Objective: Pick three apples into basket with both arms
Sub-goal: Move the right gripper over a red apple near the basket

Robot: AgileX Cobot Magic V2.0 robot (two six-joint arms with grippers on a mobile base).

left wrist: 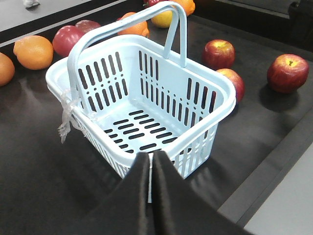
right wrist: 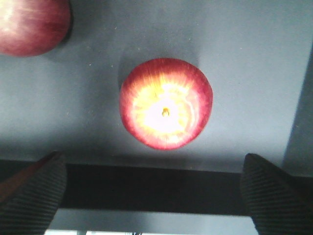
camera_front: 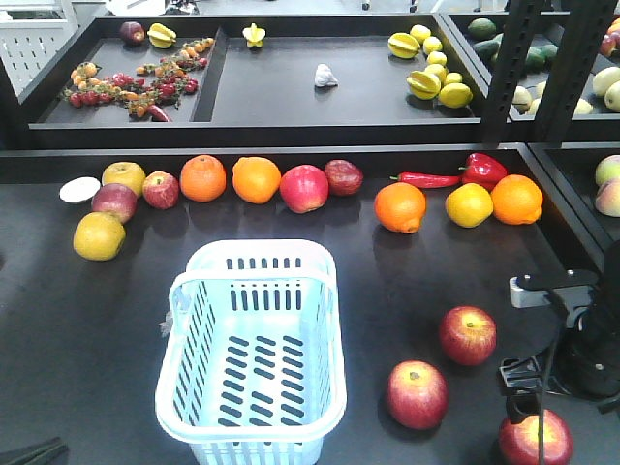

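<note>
The pale blue basket (camera_front: pixel 176 312) stands empty at the table's front centre, handle up; it also shows in the left wrist view (left wrist: pixel 222 100). Three red apples lie to its right: one (camera_front: pixel 468 334), one (camera_front: pixel 417 394), and one at the front edge (camera_front: pixel 535 441). My right gripper (right wrist: pixel 154 191) is open and hovers straight above that front apple (right wrist: pixel 166 103), its fingers (right wrist: pixel 34 191) spread wider than the fruit and apart from it. My left gripper (left wrist: pixel 150 164) is shut and empty, off to the left of the basket.
A row of oranges (camera_front: pixel 257 179), other apples (camera_front: pixel 304 188), lemons (camera_front: pixel 469 204) and red peppers (camera_front: pixel 481 170) lines the back of the table. Raised trays (camera_front: pixel 281 121) with more produce stand behind. The right arm (camera_front: pixel 581 329) rises at the right edge.
</note>
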